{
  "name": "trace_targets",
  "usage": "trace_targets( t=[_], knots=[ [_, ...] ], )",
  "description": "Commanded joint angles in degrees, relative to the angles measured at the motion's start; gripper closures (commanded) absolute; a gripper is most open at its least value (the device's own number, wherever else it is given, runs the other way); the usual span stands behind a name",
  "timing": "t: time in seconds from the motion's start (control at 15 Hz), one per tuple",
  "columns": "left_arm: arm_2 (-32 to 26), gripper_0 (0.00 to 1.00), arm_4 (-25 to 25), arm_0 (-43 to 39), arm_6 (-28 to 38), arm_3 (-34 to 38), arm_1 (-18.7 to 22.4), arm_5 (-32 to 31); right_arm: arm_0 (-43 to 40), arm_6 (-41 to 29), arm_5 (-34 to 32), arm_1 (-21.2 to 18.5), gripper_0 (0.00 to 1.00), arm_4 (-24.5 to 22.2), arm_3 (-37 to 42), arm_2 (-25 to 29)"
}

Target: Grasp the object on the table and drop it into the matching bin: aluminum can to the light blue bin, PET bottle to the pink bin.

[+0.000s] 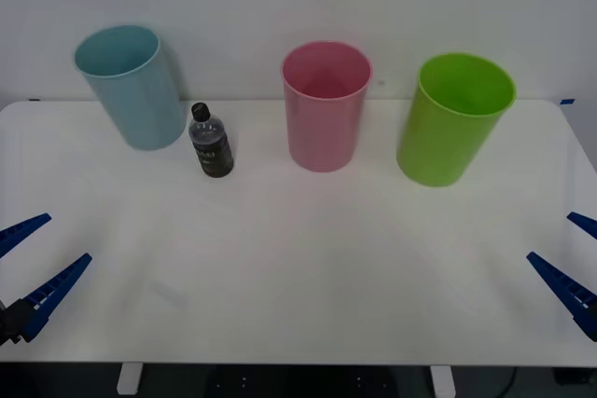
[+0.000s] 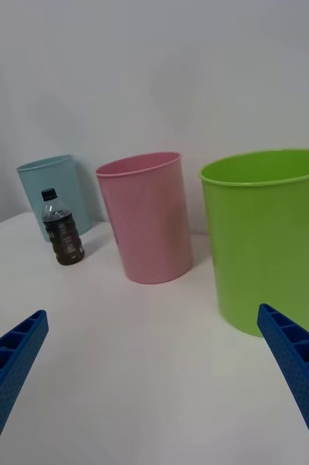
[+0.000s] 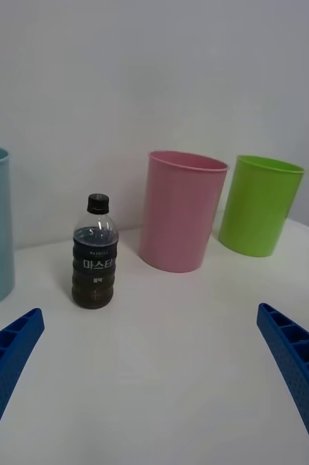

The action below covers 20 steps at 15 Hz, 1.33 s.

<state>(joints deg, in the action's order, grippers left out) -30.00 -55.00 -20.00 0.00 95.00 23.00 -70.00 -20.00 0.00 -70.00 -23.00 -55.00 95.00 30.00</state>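
The PET bottle (image 1: 212,142) stands upright on the white table (image 1: 298,277), filled with dark brown liquid under a black cap. It is just right of the light blue bin (image 1: 135,90) and left of the pink bin (image 1: 324,109). My left gripper (image 1: 37,260) hovers open at the table's near left edge, well short of the bottle. The left wrist view has the bottle (image 3: 96,254) straight ahead between the open left gripper (image 3: 150,311) fingers, with the pink bin (image 3: 179,211) beside it. My right gripper (image 1: 571,253) is open at the near right edge.
A lime green bin (image 1: 452,123) stands right of the pink bin, closest to the right gripper (image 2: 150,312). All three bins line the back of the table against a white wall. The front half of the table is bare white surface.
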Motion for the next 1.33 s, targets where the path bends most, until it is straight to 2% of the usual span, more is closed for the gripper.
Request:
trace_targets(
  t=[0.07,0.27,0.6,0.8,1.13,1.33],
  knots=[
    [0.0,0.0,0.0,0.0,0.0,0.0,0.0,0.0,0.0,0.0,0.0,0.0,0.0,0.0,0.0,0.0],
    [0.6,0.0,0.3,1.4,0.0,-0.6,-2.4,-0.1,0.0,0.0,0.0,0.0,0.0,0.0,0.0,0.0],
    [2.2,0.0,1.5,2.1,0.1,-0.8,-2.3,1.4,0.0,0.0,0.0,0.0,0.0,0.0,0.0,0.0],
    [3.2,0.0,-0.2,2.9,-0.2,-1.0,-2.3,3.9,0.0,0.0,0.0,0.0,0.0,0.0,0.0,0.0],
    [8.4,0.0,-1.9,4.2,-1.1,-1.0,-2.3,13.8,0.0,0.0,0.0,0.0,0.0,0.0,0.0,0.0],
    [10.7,0.0,-5.5,5.1,-1.0,-1.0,-2.8,19.4,0.0,0.0,0.0,0.0,0.0,0.0,0.0,0.0]
  ],
)
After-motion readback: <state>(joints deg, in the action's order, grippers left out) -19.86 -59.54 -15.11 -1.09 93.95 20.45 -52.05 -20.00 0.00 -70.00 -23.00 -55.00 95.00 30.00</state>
